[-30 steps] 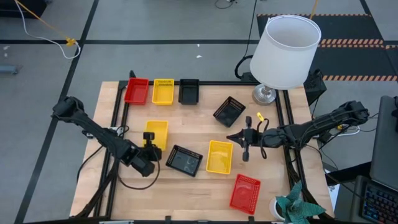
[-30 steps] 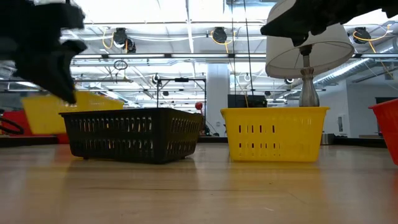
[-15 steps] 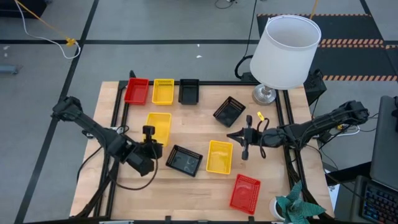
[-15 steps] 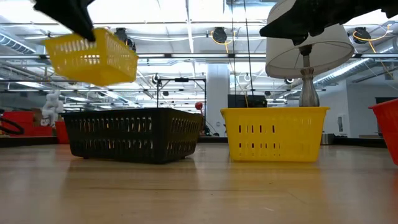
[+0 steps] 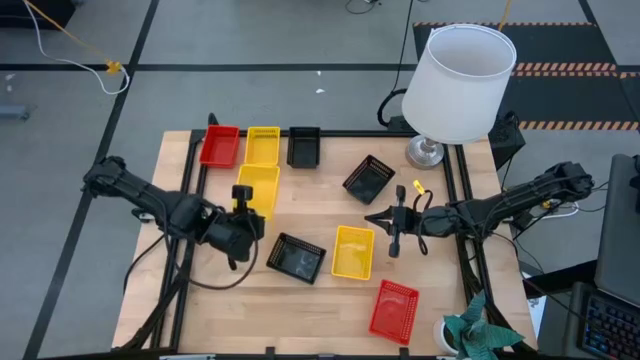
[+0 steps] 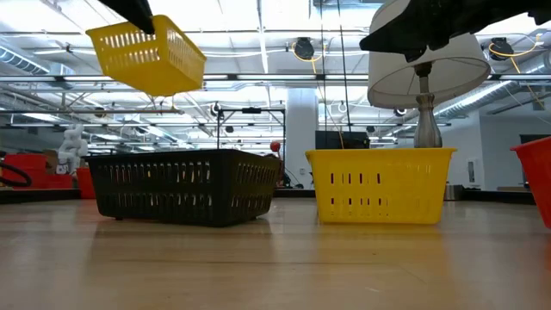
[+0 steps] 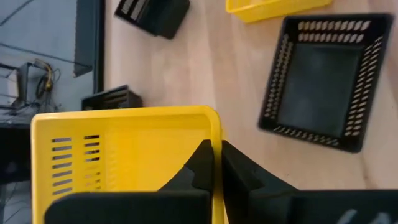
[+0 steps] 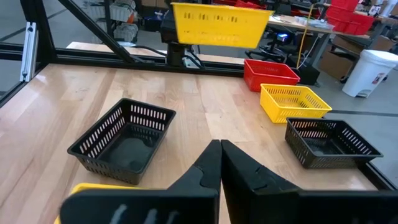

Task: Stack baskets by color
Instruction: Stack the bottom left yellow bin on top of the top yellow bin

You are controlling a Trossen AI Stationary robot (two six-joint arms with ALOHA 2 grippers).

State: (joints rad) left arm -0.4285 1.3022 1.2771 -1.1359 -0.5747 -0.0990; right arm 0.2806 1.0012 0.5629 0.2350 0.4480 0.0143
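My left gripper (image 5: pixel 241 203) is shut on a yellow basket (image 5: pixel 259 188), which hangs high over the table's left half (image 6: pixel 146 56). Along the far edge a red basket (image 5: pixel 220 146), a yellow one (image 5: pixel 263 146) and a black one (image 5: pixel 303 146) stand in a row on their bottoms. Loose on the table are two black baskets (image 5: pixel 368 178) (image 5: pixel 296 257), a yellow basket (image 5: pixel 353 251) and a red basket (image 5: pixel 394 310). My right gripper (image 5: pixel 372 218) hovers shut right of centre, holding nothing. My left gripper pinches one side wall of the yellow basket at its rim (image 7: pixel 216 134), close to a corner, with one finger (image 7: pixel 200 163) inside the basket and the other outside. The fingers slant down from the near left. The basket is lifted clear, slightly tilted, its opening up.
A white lampshade on a metal foot (image 5: pixel 455 85) stands at the far right corner. A green paper plant in a cup (image 5: pixel 472 335) sits at the near right corner. Bare wood lies along the near left of the table (image 5: pixel 220 315).
My left gripper has risen and gone toward the far edge, still shut on the yellow basket. The basket has gone from low by the table to well above the black basket beside it, and sits nearer the far row.
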